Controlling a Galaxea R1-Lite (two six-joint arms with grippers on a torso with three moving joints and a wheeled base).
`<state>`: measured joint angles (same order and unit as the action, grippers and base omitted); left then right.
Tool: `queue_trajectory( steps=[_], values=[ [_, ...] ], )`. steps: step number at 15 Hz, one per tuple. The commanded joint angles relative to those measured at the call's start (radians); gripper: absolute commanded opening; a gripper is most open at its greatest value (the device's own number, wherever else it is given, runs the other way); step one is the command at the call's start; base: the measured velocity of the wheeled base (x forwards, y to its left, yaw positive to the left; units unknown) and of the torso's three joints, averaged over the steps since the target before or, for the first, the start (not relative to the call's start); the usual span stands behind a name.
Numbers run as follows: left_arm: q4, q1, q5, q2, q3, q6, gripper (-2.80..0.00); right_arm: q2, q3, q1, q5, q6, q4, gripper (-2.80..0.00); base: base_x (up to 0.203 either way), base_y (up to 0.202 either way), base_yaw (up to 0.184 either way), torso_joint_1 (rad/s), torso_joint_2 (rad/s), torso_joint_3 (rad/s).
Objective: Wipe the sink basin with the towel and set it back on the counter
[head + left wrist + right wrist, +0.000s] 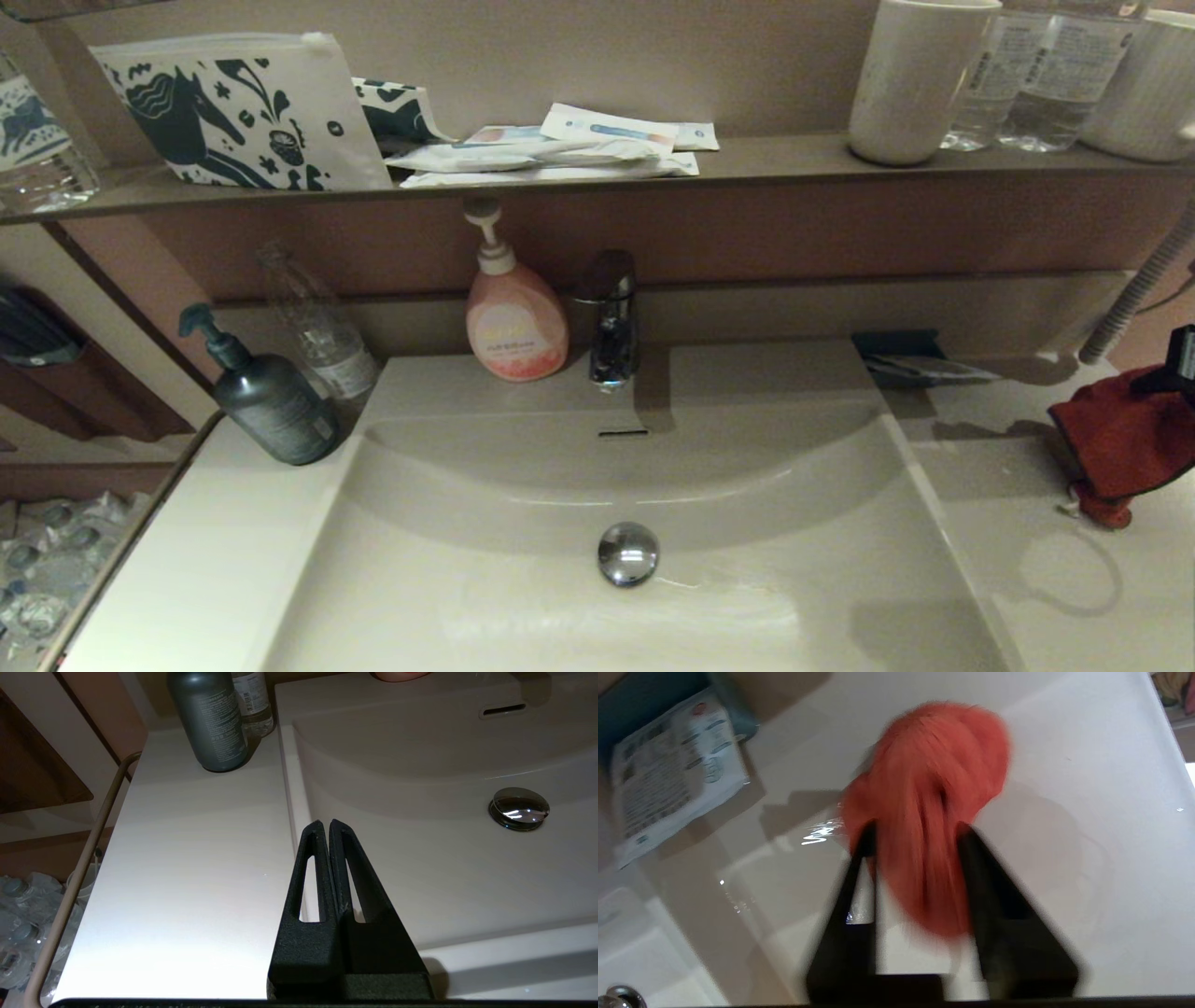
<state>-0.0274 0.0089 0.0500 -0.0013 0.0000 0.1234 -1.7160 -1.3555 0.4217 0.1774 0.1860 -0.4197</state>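
The red-orange towel [1120, 443] hangs bunched over the right counter [1008, 485], its lowest tip touching the surface. My right gripper [915, 830] is opening around the towel [924, 788], one finger on each side of the bunch; in the head view only its black body [1178, 366] shows at the right edge. The off-white sink basin [523, 560], with its chrome drain plug [627, 553] and overflow slot [623, 433], has nothing in it. My left gripper [325, 823] is shut on nothing, low over the basin's left rim [292, 807].
A dark blue packet [910, 359] lies at the back of the right counter. A chrome tap [609, 317] and pink soap bottle [513, 322] stand behind the basin. A dark pump bottle [271, 397] and clear bottle [322, 336] stand back left. The brown shelf [766, 159] overhangs.
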Motion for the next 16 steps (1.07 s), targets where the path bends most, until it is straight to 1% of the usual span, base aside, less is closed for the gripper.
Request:
queue_trajectory(
  steps=[1, 2, 5, 6, 8, 10, 11, 13, 15, 16],
  values=[
    [0.0, 0.0, 0.001, 0.001, 0.0, 0.001, -2.8, 0.018, -0.003, -0.01, -0.001, 0.001, -0.007, 0.0, 0.0, 0.0, 0.0, 0.0, 0.0, 0.0],
    [0.0, 0.0, 0.001, 0.001, 0.0, 0.001, -2.8, 0.038, -0.002, -0.01, -0.006, 0.001, -0.02, 0.0, 0.0, 0.0, 0.0, 0.0, 0.0, 0.0],
    [0.0, 0.0, 0.001, 0.001, 0.0, 0.001, -2.8, 0.116, -0.003, -0.005, -0.036, -0.001, -0.117, 0.0, 0.0, 0.0, 0.0, 0.0, 0.0, 0.0],
    [-0.002, 0.0, 0.001, 0.001, 0.0, 0.001, -2.8, 0.153, 0.0, 0.0, -0.038, -0.008, -0.156, -2.8, 0.0, 0.0, 0.0, 0.0, 0.0, 0.0],
    [0.0, 0.0, 0.001, 0.001, 0.0, 0.001, -2.8, 0.229, 0.022, 0.006, -0.037, -0.029, -0.22, -2.8, 0.0, 0.0, 0.0, 0.0, 0.0, 0.0],
    [0.0, 0.0, 0.001, 0.001, 0.0, 0.001, -2.8, 0.334, 0.108, -0.012, -0.032, -0.061, -0.234, -2.8, 0.0, 0.0, 0.0, 0.0, 0.0, 0.0],
    [0.0, 0.0, 0.001, 0.001, 0.0, 0.001, -2.8, 0.396, 0.167, -0.039, -0.031, -0.079, -0.236, -2.8, 0.0, 0.0, 0.0, 0.0, 0.0, 0.0],
    [0.0, 0.0, 0.001, 0.001, 0.0, 0.001, -2.8, 0.552, 0.279, -0.14, -0.033, -0.083, -0.237, -2.8, 0.0, 0.0, 0.0, 0.0, 0.0, 0.0],
    [0.0, 0.0, 0.001, 0.001, 0.0, 0.001, -2.8, 0.718, 0.336, -0.226, -0.035, -0.038, -0.249, -2.8, 0.0, 0.0, 0.0, 0.0, 0.0, 0.0],
    [0.0, 0.0, 0.001, 0.001, 0.0, 0.001, -2.8, 0.804, 0.348, -0.249, -0.037, -0.02, -0.275, -2.8, 0.0, 0.0, 0.0, 0.0, 0.0, 0.0]
  ],
)
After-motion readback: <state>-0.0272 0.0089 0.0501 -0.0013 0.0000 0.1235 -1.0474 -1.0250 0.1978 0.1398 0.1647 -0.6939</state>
